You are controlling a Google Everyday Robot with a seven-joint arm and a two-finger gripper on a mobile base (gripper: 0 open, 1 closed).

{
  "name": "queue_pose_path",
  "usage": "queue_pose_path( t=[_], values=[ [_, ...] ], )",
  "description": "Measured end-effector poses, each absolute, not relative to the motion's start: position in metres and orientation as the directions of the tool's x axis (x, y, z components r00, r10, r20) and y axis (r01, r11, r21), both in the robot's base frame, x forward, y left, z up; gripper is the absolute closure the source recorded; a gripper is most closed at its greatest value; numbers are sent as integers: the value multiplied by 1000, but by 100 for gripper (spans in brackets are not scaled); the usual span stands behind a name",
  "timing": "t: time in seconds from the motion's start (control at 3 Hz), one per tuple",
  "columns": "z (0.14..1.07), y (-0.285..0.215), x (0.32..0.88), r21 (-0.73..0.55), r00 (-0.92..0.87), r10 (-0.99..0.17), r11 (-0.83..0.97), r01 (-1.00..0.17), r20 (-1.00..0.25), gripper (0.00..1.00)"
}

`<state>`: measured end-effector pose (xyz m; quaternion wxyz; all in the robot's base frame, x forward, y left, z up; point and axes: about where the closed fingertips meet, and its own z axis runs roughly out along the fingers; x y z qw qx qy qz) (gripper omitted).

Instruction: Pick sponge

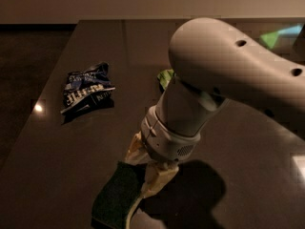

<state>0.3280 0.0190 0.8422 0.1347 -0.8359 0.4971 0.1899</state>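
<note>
There is a single view. It looks down at a slant over the counter [52,175], facing its far edge and the wall beyond. It sits close, and the pale arm [238,75] fills most of the right half. The counter's left edge and far left corner are in frame. The pincer [144,173] hangs low in the middle, fingers closing, beside the sponge [116,202].

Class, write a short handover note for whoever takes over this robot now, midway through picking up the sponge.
The sponge lies flat on the table near its front edge, not lifted.
The gripper is closing, low over the table, straddling the sponge's far end.
The blue bag and green bag lie further back, apart from it.
Done: approach. Left: finish closing on the sponge, lift.
</note>
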Motion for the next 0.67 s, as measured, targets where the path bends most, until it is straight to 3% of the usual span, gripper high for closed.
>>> queue_pose_path(
  t=[0.33, 0.67],
  values=[
    [860, 12, 338, -39, 400, -793, -432, -901, -460, 90],
    [883, 0, 355, -30, 350, -809, -383, -923, -472, 100]
  ],
)
